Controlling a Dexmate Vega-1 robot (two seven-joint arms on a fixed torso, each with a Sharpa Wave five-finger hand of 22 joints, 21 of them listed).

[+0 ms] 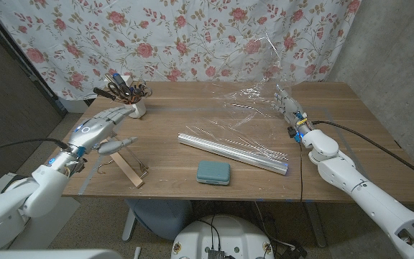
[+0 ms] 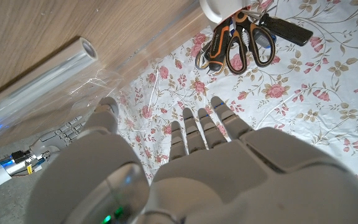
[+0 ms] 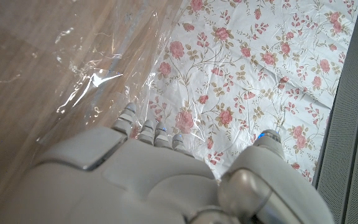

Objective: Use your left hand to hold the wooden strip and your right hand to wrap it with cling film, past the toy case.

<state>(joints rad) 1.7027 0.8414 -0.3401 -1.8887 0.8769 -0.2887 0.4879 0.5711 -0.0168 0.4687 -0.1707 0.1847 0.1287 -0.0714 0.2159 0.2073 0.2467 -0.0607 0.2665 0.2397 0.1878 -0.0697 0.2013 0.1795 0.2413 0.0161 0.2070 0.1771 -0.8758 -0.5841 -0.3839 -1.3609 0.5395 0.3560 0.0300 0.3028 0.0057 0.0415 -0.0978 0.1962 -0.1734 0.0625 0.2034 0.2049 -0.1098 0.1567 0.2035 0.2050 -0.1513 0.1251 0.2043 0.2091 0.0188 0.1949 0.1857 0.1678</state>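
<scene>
The right hand (image 1: 291,108), right of centre, is open beside the raised cling film (image 1: 246,115) while the left hand (image 1: 103,129), fingers apart and empty, must next grasp the wooden strip (image 1: 128,171) at lower left.

head camera overlooking table (image 1: 192,155), wrist cameras close behind hands

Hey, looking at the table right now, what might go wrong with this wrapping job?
1. The film standing up beside the right robot hand looks wrinkled, so it may cling to itself.
2. The strip lies apart from the left robot hand, near the table's front edge; a clumsy grasp may push it off.
3. Dragging the film may tug the roll toward the case.
</scene>
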